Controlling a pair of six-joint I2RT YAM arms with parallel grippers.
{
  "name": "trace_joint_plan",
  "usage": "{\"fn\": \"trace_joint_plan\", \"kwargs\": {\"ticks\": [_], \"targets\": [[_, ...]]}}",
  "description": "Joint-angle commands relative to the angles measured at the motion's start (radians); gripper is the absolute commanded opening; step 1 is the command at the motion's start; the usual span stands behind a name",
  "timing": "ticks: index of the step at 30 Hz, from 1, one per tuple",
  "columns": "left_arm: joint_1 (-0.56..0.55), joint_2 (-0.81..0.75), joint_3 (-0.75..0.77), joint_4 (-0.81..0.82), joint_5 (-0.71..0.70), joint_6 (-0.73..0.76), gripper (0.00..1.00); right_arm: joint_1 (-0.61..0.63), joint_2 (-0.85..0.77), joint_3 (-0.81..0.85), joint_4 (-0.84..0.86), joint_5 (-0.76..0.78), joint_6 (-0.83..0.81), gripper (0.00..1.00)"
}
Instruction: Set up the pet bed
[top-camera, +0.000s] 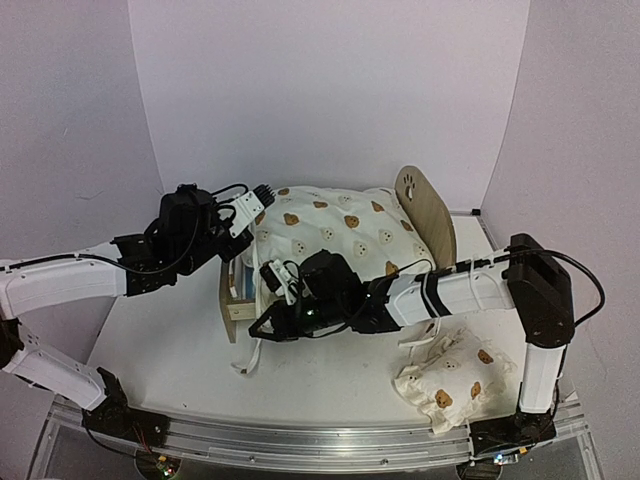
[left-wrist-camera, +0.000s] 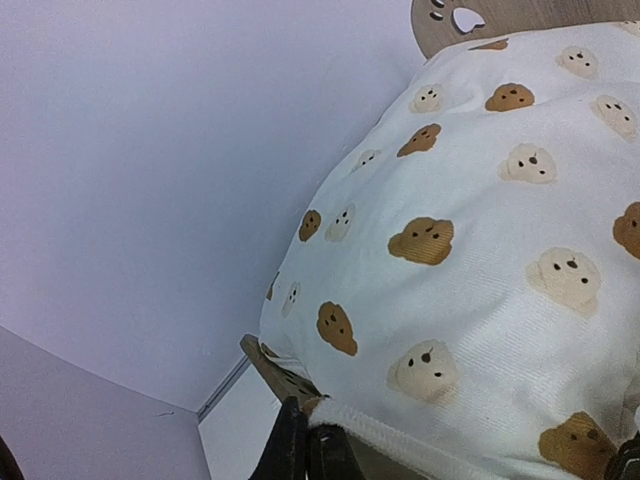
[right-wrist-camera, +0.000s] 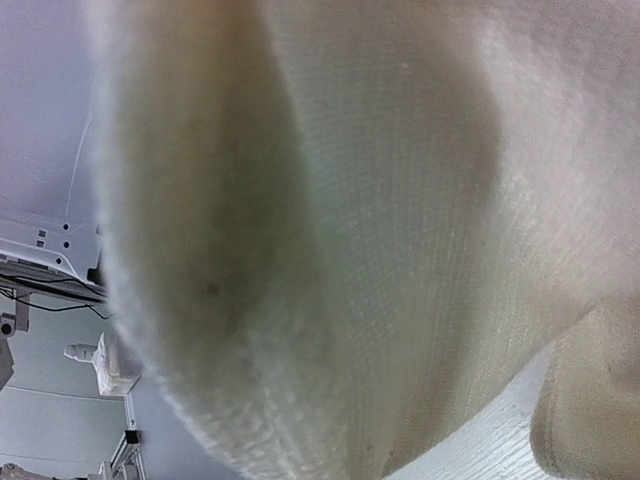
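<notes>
The pet bed is a light-wood frame whose paw-print headboard stands at the back right. A large cream bear-print cushion lies over it. My left gripper is at the cushion's far left corner. In the left wrist view its fingers are shut on the cushion's ruffled edge, next to the wooden rail. My right gripper is at the cushion's near left corner, shut on the fabric. Cream fabric fills the right wrist view and hides the jaws.
A small cream bear-print pillow lies on the table at the front right, beside the right arm's base. A cushion tie hangs down to the table in front of the footboard. White walls enclose the back and sides.
</notes>
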Motion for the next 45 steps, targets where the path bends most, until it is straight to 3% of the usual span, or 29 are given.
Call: {"fn": "trace_joint_plan", "kwargs": {"ticks": [1, 8, 16, 21, 29, 31, 35, 42, 45], "targets": [[0.041, 0.003, 0.113, 0.198, -0.059, 0.073, 0.00, 0.027, 0.034, 0.002, -0.065, -0.060, 0.015, 0.00], [0.049, -0.025, 0.003, 0.209, -0.076, -0.036, 0.00, 0.028, 0.037, -0.004, -0.054, -0.066, 0.020, 0.00], [0.050, -0.114, -0.159, 0.201, -0.031, -0.363, 0.00, 0.030, 0.044, 0.004, -0.048, -0.068, 0.019, 0.00], [0.050, -0.166, -0.211, 0.048, 0.044, -0.578, 0.00, 0.031, 0.041, -0.004, -0.045, -0.067, 0.017, 0.00], [0.050, -0.143, -0.274, -0.121, 0.124, -0.803, 0.01, 0.041, 0.041, 0.008, -0.031, -0.063, 0.019, 0.00], [0.050, -0.145, -0.292, -0.119, 0.145, -0.836, 0.06, 0.045, 0.042, 0.010, -0.029, -0.063, 0.020, 0.00], [0.050, -0.154, -0.276, -0.166, 0.200, -0.864, 0.26, 0.051, 0.043, 0.011, -0.026, -0.059, 0.019, 0.00], [0.050, -0.286, -0.183, -0.451, 0.330, -1.011, 0.58, 0.053, 0.063, 0.032, -0.025, -0.053, -0.013, 0.00], [0.051, -0.359, -0.166, -0.557, 0.335, -1.105, 0.66, 0.054, 0.072, 0.049, -0.023, -0.061, -0.029, 0.00]]}}
